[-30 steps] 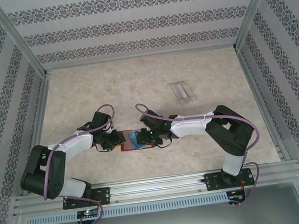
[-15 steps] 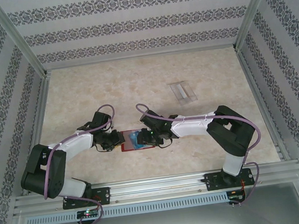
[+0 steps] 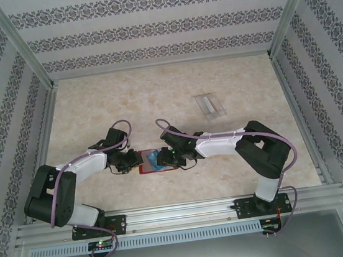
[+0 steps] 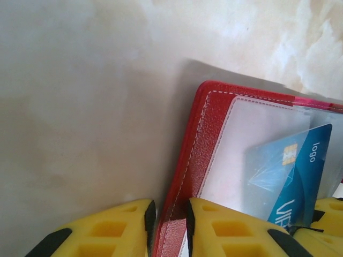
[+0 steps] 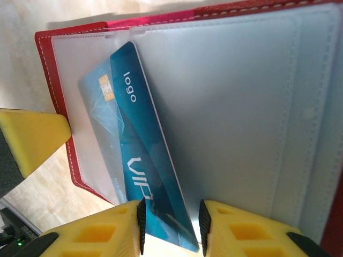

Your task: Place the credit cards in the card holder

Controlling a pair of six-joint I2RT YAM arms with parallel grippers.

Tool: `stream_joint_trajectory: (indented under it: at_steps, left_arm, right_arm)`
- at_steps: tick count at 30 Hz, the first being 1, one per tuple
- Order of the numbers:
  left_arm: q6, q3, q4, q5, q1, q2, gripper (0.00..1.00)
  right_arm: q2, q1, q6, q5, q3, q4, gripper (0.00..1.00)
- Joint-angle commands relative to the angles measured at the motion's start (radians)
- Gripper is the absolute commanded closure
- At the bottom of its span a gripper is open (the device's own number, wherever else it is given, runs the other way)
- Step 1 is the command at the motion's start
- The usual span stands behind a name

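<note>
Lying open between the two arms near the front of the table (image 4: 80, 107), the card holder (image 5: 241, 107) shows pebbled red leather edged with pale stitching and lined with smooth, frosted bluish-grey pockets. A glossy blue credit card (image 5: 144, 160) with a gold chip and white lettering sits at a slant, its chip side tucked under the outermost translucent pocket and its lower corner sticking out. The right gripper (image 5: 171, 220) has its ribbed yellow fingers closing around that free end. The left gripper (image 4: 169, 222) has its fingers slightly apart on either side of the holder's red outer edge, which casts a dark shadow on the mottled beige surface. Well apart, farther back and to the right, a pale translucent rectangular case (image 3: 209, 105) lies flat.
</note>
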Motion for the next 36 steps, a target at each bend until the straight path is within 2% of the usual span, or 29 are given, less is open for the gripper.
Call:
stream_joint_trajectory:
  at_steps: [1, 7, 17, 23, 30, 36]
  left_arm:
    - [-0.001, -0.021, 0.048, 0.016, -0.010, 0.044, 0.74]
    - [-0.003, -0.030, 0.050, 0.015, -0.009, 0.035, 0.75]
    - [-0.012, -0.048, 0.053, 0.004, -0.009, 0.018, 0.77]
    - [-0.012, -0.051, 0.067, 0.017, -0.009, 0.035, 0.78]
    - [-0.020, -0.055, 0.096, 0.042, -0.010, 0.050, 0.78]
    - [-0.021, -0.066, 0.092, 0.033, -0.010, 0.032, 0.79]
  right_arm:
    - [0.020, 0.008, 0.021, -0.034, -0.004, 0.049, 0.69]
    - [0.013, 0.005, 0.020, -0.026, -0.006, 0.065, 0.81]
    - [-0.069, 0.010, 0.057, 0.069, -0.078, 0.070, 0.97]
    - [-0.118, 0.021, 0.118, 0.137, -0.153, 0.139, 0.99]
    - [-0.070, 0.040, 0.164, 0.090, -0.145, 0.224, 1.00]
    - [-0.071, 0.050, 0.178, 0.101, -0.153, 0.268, 1.00]
